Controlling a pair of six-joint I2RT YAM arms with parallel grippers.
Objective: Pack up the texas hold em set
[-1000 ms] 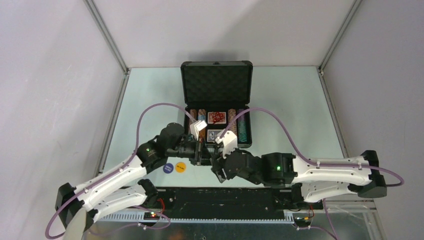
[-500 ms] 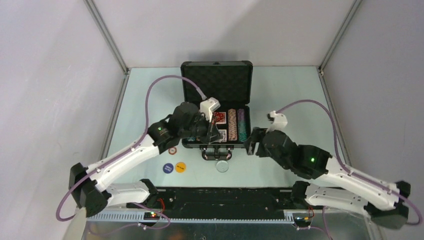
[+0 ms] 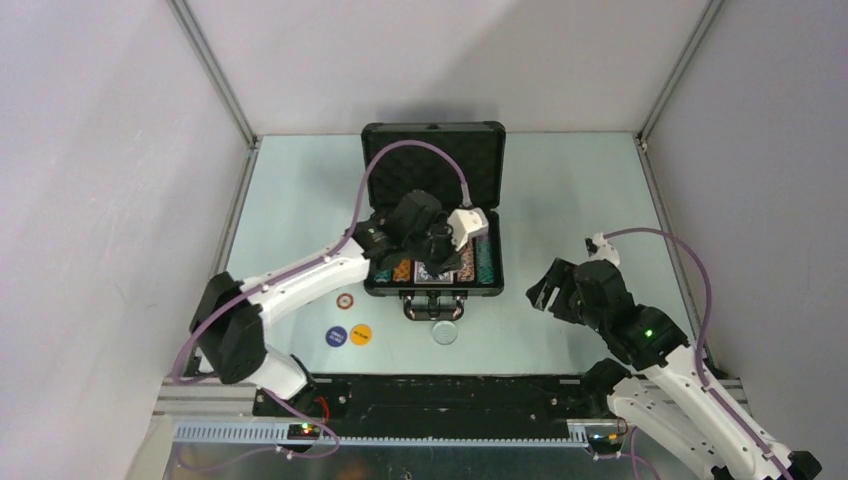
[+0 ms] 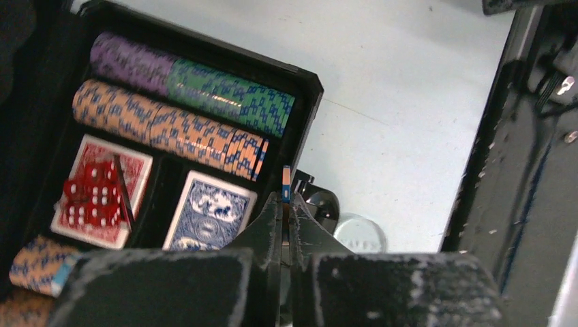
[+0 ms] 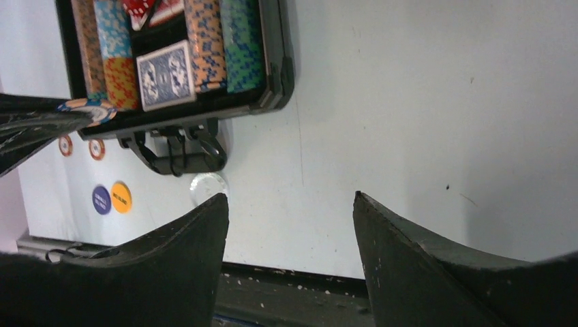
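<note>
left arm has swung further right and out since half a second ago: left gripper [image 4: 286,204] now hangs over the tray of the case [image 3: 432,160]; a second ago it was down by the handle [image 3: 433,305], nose to nose with the right one. its fingers are pressed together on a striped chip [image 4: 286,182], held edge-on with only the rim poking past the tips. from the top the chip is above the near half of the tray, not yet in a slot. just beyond it in the wrist view: blue deck [image 4: 211,208], then the orange chip row [image 4: 170,126] and the purple/green chip row [image 4: 191,82]. red deck [image 4: 102,191] sits left of the blue one in that view, with red dice [image 4: 92,201] on top.

left arm pose: forearm stretched from near left up across to the case, wrist bent over the tray, cable [image 3: 400,150] looping over the open lid.

right gripper [image 5: 290,197] has pulled back right since the earlier frames and is well clear of the case. its jaws stand wide apart with nothing between them, only bare table [image 3: 570,190] under them. its elbow is tucked near right and the fingers point back toward the case's near right corner.

on the table near the handle: clear button [image 3: 444,332], yellow button [image 3: 361,334], blue button [image 3: 337,336] and a loose chip [image 3: 345,300].
</note>
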